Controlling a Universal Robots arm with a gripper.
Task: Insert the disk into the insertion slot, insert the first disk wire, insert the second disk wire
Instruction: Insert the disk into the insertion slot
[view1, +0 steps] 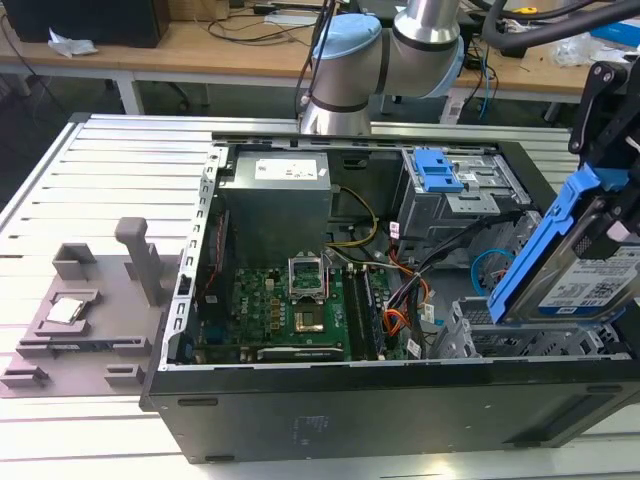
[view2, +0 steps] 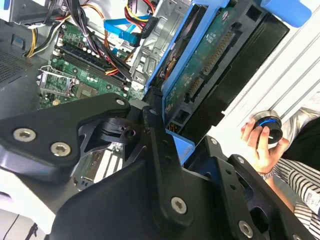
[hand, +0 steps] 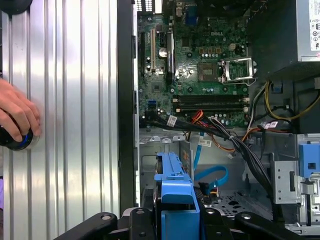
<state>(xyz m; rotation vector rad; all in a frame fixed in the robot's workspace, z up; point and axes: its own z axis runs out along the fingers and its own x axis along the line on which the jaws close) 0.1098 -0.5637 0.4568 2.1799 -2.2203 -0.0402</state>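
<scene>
My gripper (view1: 612, 190) is shut on the disk (view1: 590, 285), a silver hard drive in a bright blue carrier. The drive hangs tilted at the exterior view's right, above the open computer case. Just below it lies the insertion slot (view1: 520, 338), a low perforated silver-grey cage. The second wrist view looks at the disk's (view2: 210, 55) green circuit-board underside, with the black fingers (view2: 156, 131) clamped on the carrier's edge. In the first wrist view the disk's carrier edge (hand: 175, 192) sits between the fingers, over the slot's perforated floor (hand: 227, 202). A blue flat wire (hand: 212, 175) curls inside the bay.
A taller grey cage with a blue clip (view1: 445, 180) stands behind the slot. Bundled black, orange and yellow cables (hand: 210, 122) cross from the motherboard (view1: 300, 300) toward the bay. A person's hand holds a round knob (view2: 266, 131) on the ribbed table. A grey fixture (view1: 90, 300) sits at the exterior view's left.
</scene>
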